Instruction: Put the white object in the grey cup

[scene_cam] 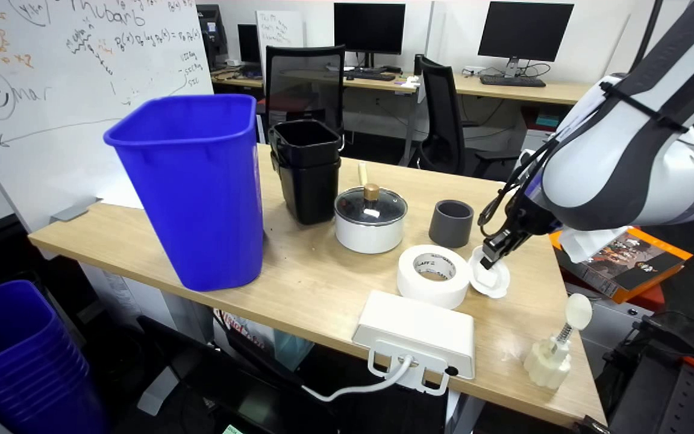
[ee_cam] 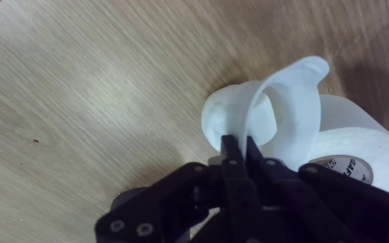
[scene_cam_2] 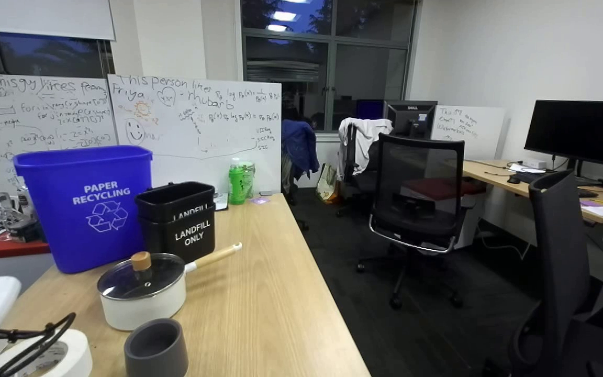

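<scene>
The white object (scene_cam: 487, 278) is a thin, curved, lid-like piece with a raised blocky part in its middle. It also shows in the wrist view (ee_cam: 295, 104), standing tilted on edge. My gripper (scene_cam: 490, 259) is shut on its thin rim; the rim runs between the two fingertips in the wrist view (ee_cam: 240, 143). Whether the object touches the table is unclear. The grey cup (scene_cam: 450, 226) stands upright on the table, just behind the gripper, and also shows at the bottom of an exterior view (scene_cam_2: 156, 350). In that view the white object and fingertips do not show.
A white tape roll (scene_cam: 410, 280) lies right beside the white object. A white pot (scene_cam: 368, 236) with a glass lid stands near the cup. Black bins (scene_cam: 308, 187), a blue bin (scene_cam: 202, 205), a white box (scene_cam: 419, 325) and a pale spoon-topped thing (scene_cam: 549, 361) stand on the table.
</scene>
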